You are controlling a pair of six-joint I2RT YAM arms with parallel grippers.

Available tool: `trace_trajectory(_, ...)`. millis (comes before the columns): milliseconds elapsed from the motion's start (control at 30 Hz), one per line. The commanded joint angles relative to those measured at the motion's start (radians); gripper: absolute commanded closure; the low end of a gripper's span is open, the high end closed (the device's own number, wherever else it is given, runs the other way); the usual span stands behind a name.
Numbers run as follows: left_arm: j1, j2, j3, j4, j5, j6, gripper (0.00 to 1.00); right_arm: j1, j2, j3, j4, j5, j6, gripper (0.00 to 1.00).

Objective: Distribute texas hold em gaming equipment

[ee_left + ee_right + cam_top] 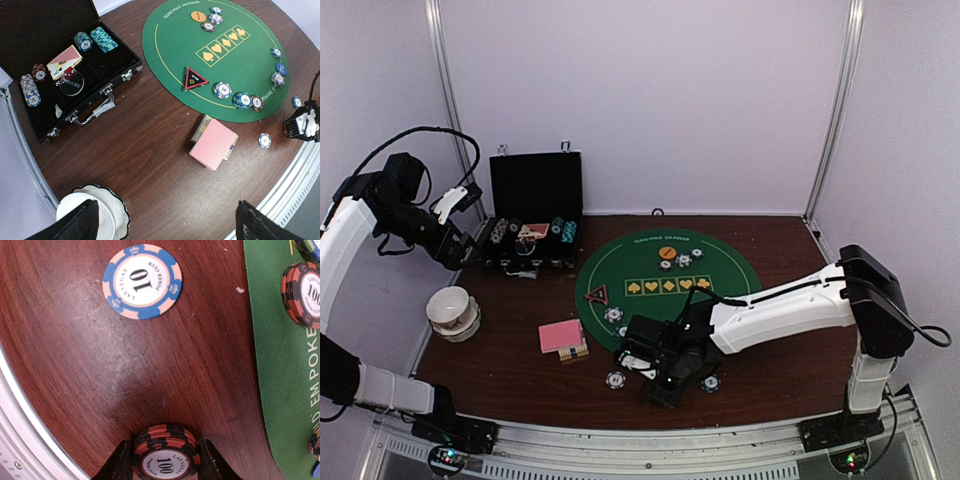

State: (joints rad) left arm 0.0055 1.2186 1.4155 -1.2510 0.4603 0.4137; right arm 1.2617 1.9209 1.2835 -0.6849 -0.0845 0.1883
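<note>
Right claw [165,460]: clenched on 100 chips [164,440], one short red-black stack with striped edges, by the desk's [75,370] near edge.
Left claw [167,222]: spread wide, holding nothing, over the left edge.
Desk: scratched dark wood.
10 chip [142,281]: one, blue-pink, lying flat.

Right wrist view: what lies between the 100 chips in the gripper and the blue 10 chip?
Nothing: only bare tabletop separates the 100 chips from the blue 10 chip, per the right wrist view.

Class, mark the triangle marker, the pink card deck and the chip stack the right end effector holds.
triangle marker [195,78], left wrist view, black centre
pink card deck [214,145], left wrist view, top back
chip stack [163,462], right wrist view, top face
</note>
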Motion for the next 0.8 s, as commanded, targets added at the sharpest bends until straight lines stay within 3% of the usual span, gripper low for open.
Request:
trace_trajectory(0, -0.001, -0.015, 0.016, -0.001, 0.008, 0.001, 0.03, 0.005, -0.041, 0.025, -0.043, 0.041, 0.004, 0.82)
trace_trajectory(467, -0.002, -0.01, 0.015, 0.0, 0.004, 0.004, 0.02, -0.071, -0.185, 0.066, -0.142, 0.07, 0.012, 0.83)
trace_trajectory(767, -0.002, -0.018, -0.002, 0.002, 0.006, 0.014, 0.03, -0.426, -0.243, 0.009, -0.107, 0.153, 0.06, 0.86)
